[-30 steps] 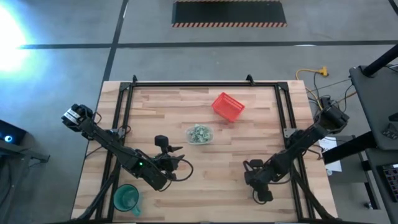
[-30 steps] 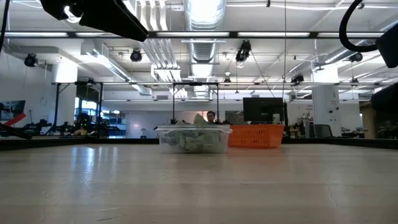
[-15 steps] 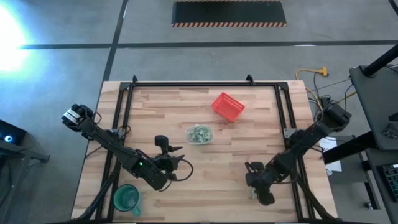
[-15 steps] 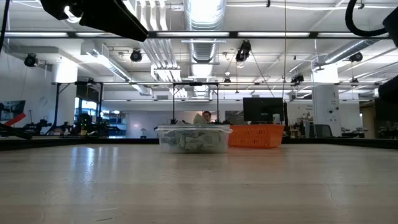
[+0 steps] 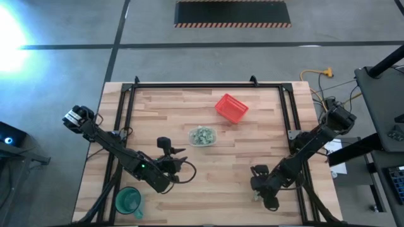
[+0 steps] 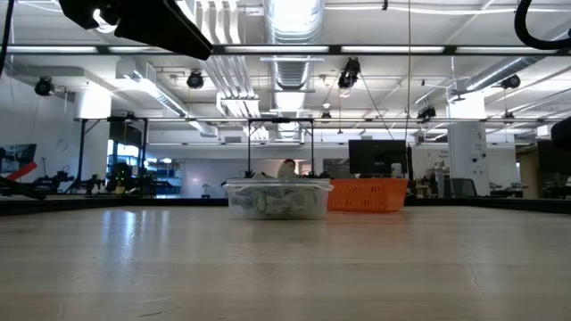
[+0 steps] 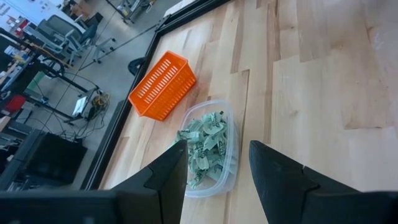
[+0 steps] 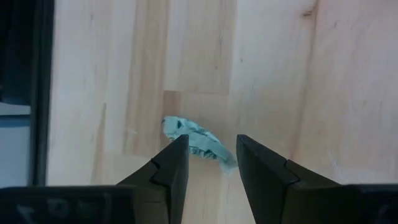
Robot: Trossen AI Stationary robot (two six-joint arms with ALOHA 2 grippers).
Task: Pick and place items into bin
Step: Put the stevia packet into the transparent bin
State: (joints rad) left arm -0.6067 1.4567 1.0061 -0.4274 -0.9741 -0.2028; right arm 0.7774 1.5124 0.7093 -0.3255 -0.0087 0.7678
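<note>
The bin (image 5: 202,135) is a small clear container in the middle of the table, also visible in the low view (image 6: 277,198). Many pale green and white wrapped pieces (image 7: 205,144) fill it. One loose piece (image 8: 193,138) lies on the wood. My right gripper (image 8: 211,143) is open above it, pointing down, one fingertip on either side; whether they touch it I cannot tell. In the high view this gripper (image 5: 257,171) is near the table's right near corner. My left gripper (image 5: 184,165) is open and hovers on the near side of the bin (image 7: 231,146).
A red mesh basket (image 5: 231,108) stands just beyond the bin toward the far right. A green cup (image 5: 128,200) sits at the near left corner. Black rails (image 5: 120,139) run along the table's sides. Bare wood lies between the two grippers.
My right gripper has moved a little toward the table's near edge, and its arm has partly slipped out of the low view's upper right corner. The left arm and the bin have kept still.
</note>
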